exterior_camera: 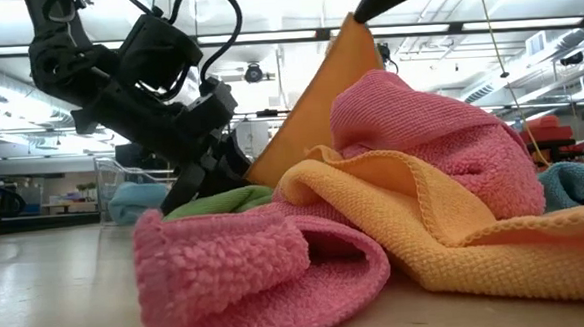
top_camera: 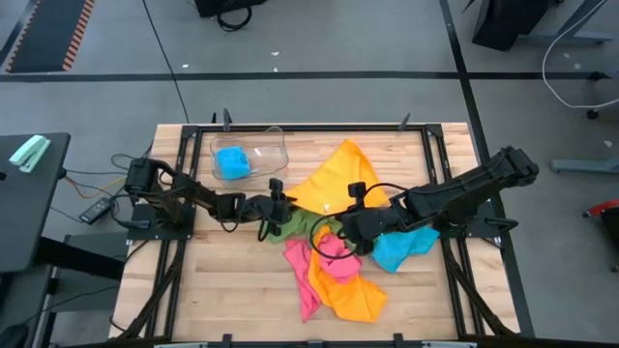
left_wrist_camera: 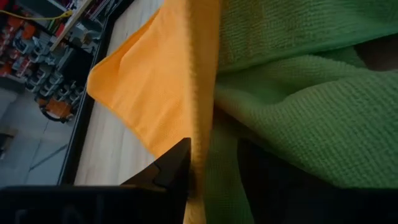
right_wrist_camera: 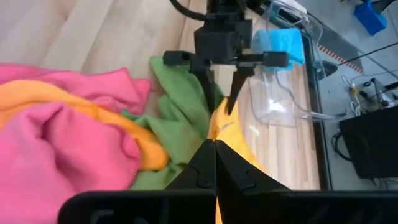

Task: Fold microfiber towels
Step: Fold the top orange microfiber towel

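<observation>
my left gripper (top_camera: 281, 205) sits a little left of the desk's (top_camera: 242, 280) middle, at the left edge of the towel pile, just in front of the clear plastic bin (top_camera: 276, 147) that stands near the far edge, left of centre. its fingers (right_wrist_camera: 207, 79) stand part open astride the raised edge of the orange towel (top_camera: 334, 177), tips down by the green towel (top_camera: 298, 224); i cannot tell whether they press on the cloth.

my right gripper (top_camera: 344, 230) reaches in from the right side to the middle of the pile. its fingers (right_wrist_camera: 202, 168) are clenched on the orange towel, whose fold comes out between them, and that towel stands lifted as a slanting sheet, its far part spread flat toward the far edge of the desk.

the green towel lies crumpled under and between my two grippers. a pink towel (top_camera: 305, 271) and a second orange towel (top_camera: 353, 288) are heaped together toward the near edge, a little right of centre. a blue towel (top_camera: 401, 246) lies at the pile's right side, under my right arm. another blue towel (top_camera: 232, 161) sits bunched inside the bin.
</observation>
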You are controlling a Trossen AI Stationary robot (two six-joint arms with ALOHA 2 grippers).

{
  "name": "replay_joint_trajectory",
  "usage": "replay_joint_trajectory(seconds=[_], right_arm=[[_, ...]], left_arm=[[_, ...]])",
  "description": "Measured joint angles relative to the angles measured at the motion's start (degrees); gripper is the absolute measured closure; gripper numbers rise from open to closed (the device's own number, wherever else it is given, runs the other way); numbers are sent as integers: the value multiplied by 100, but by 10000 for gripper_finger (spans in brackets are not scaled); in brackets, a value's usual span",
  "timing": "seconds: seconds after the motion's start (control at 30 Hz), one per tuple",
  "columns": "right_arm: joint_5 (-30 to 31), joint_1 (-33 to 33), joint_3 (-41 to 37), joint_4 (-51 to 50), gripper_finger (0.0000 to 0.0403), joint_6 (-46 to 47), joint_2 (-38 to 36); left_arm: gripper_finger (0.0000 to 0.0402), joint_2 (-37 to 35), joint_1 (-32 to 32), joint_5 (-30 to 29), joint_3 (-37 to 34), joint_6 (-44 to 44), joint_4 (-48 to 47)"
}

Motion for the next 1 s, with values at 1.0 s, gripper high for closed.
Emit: replay_joint_trajectory(seconds=[1.0], right_arm=[[-86,-32,0,-150,403,348,3]], left_arm=[[390,-117,95,-789,46,627,-541]])
